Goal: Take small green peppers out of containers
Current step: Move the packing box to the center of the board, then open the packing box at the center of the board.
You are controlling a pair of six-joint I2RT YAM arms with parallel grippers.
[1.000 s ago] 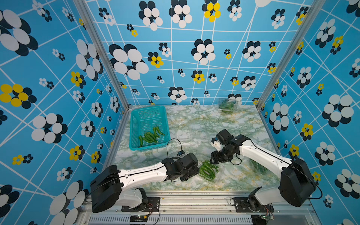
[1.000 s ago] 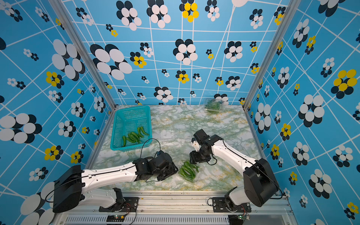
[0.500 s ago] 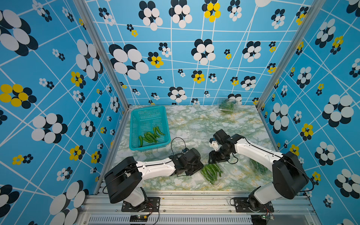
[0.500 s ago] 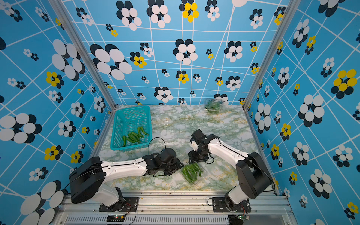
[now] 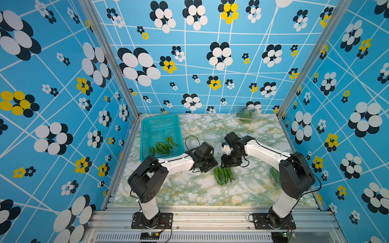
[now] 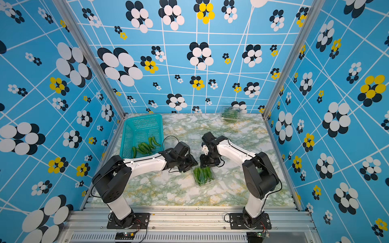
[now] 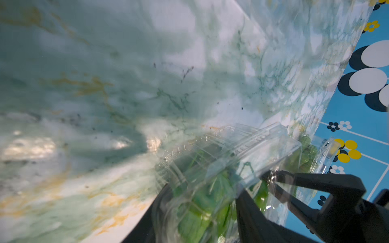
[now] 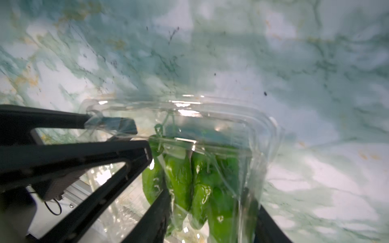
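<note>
A clear container full of small green peppers lies mid-table. My left gripper meets it from the left, and its black fingers are closed against the crinkled plastic of one end. From the back, my right gripper has its jaws pressed on both sides of the same box. A second container of peppers rests against the back wall. Half hidden by the right arm, a third container sits at the right.
A teal perforated basket stands at the back left with several loose peppers in it. Patterned walls close three sides. The metal rail with both arm bases runs along the front.
The left arm has swung its gripper rightward and back to the container. The right gripper has come closer to it. Both jaws have narrowed, and the container has shifted slightly toward the back.
</note>
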